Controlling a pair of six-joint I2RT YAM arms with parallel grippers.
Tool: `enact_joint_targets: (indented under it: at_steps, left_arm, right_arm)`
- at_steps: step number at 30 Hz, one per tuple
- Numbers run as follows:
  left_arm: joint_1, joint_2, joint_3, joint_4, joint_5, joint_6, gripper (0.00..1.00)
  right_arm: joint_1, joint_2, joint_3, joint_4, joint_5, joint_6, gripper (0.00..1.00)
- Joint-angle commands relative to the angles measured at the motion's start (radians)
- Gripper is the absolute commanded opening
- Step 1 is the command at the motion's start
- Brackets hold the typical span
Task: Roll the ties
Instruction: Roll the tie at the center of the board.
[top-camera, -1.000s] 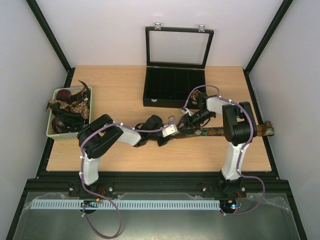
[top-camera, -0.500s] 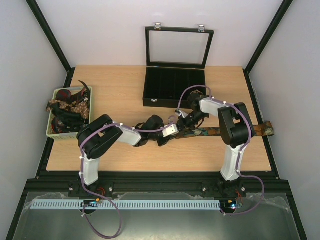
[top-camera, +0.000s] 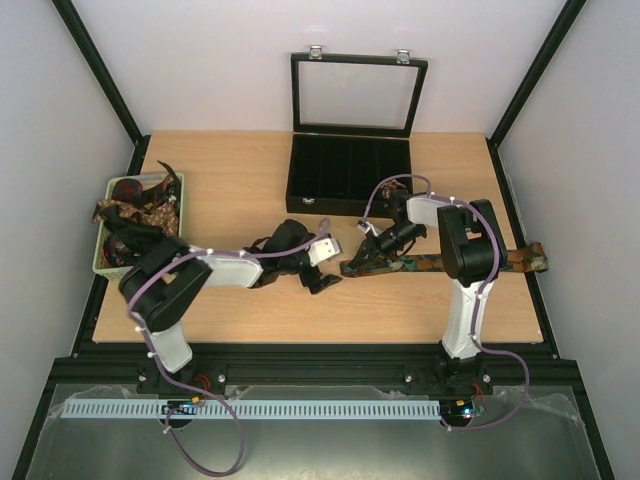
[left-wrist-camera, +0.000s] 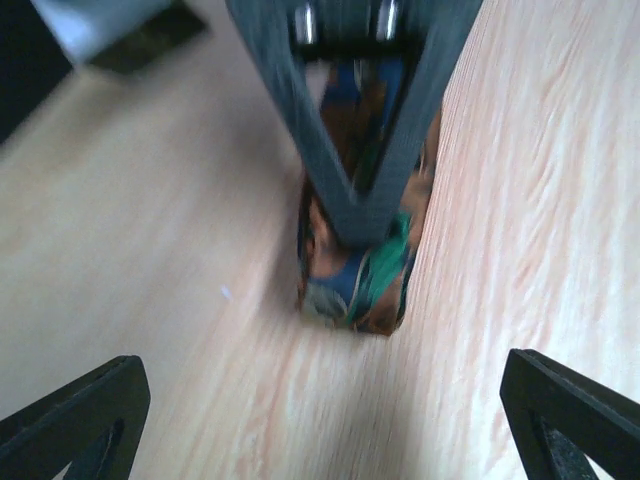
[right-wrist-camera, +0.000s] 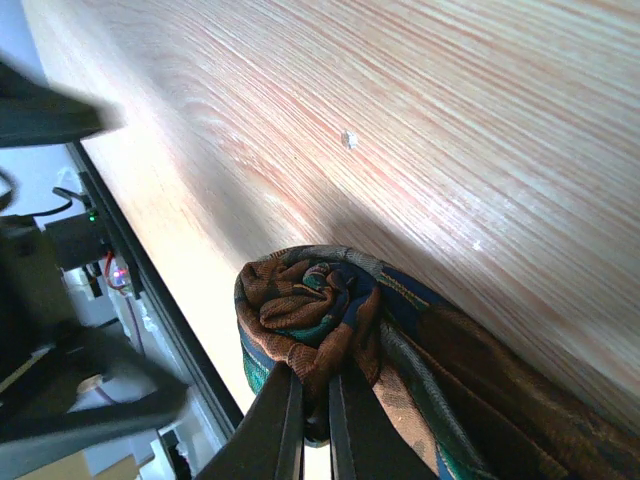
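While clamping the rolled end of the tie (top-camera: 430, 263) in the right pincer (right-wrist-camera: 315, 375), holds the fingers narrow on the fabric, low on the worktop (top-camera: 230, 180). Leaves the rest of the tie flat, stretched toward the right edge. Sets the left pincer (left-wrist-camera: 322, 360) wide and empty, just left of the roll, apart from it. Shows more ties (top-camera: 135, 215) heaped in the pale green basket (top-camera: 100, 268) at far left.

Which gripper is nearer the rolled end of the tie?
Right. The right gripper is shut on the rolled end of the tie. The left gripper is open and sits just left of that end, not touching it.
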Motion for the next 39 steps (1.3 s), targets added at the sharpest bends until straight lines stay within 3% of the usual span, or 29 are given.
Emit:
enact_joint_targets:
  at_steps: [1,4,6,8,10,11,13,15,17,24,32,39]
  left_arm:
    - [0.029,-0.220,0.018,-0.063,0.031,-0.050,0.99]
    - [0.053,-0.355,0.035,-0.061,0.019,-0.131,0.99]
    - [0.052,-0.366,0.045,-0.037,0.043,-0.173,0.99]
    - [0.050,-0.275,0.124,-0.125,0.071,-0.189,0.99]
    - [0.071,-0.141,0.280,-0.346,0.243,-0.074,0.99]
    - [0.076,-0.104,0.298,-0.374,0.275,-0.067,0.99]
    - [0.079,-0.109,0.217,-0.237,0.278,-0.085,0.99]
    - [0.048,-0.135,0.109,-0.045,0.171,-0.092,0.99]
    - [0.012,-0.126,0.064,0.034,0.118,-0.056,0.99]
    - [-0.015,0.063,0.034,0.220,0.141,0.003,0.99]
    - [-0.041,0.245,0.098,0.263,0.076,0.073,0.99]
    - [-0.048,0.272,0.086,0.179,0.050,0.129,0.69]
  right_arm:
    - [-0.013,0.074,-0.008,-0.027,0.111,-0.060,0.01]
    - [-0.016,0.076,-0.011,-0.027,0.112,-0.071,0.01]
    - [-0.021,0.075,-0.019,-0.027,0.113,-0.077,0.01]
    - [-0.024,0.075,-0.028,-0.013,0.118,-0.076,0.01]
    - [-0.026,0.084,-0.026,-0.009,0.122,-0.077,0.01]
    - [-0.027,0.086,-0.024,-0.005,0.126,-0.076,0.01]
    - [-0.030,0.092,-0.018,0.000,0.133,-0.078,0.01]
    - [-0.033,0.096,-0.013,0.000,0.137,-0.083,0.01]
    - [-0.037,0.099,-0.013,-0.005,0.137,-0.093,0.01]
    - [-0.046,0.121,-0.013,-0.012,0.140,-0.105,0.01]
    - [-0.055,0.120,0.014,-0.049,0.085,-0.124,0.01]
    - [-0.053,0.105,0.051,-0.098,-0.011,-0.145,0.01]
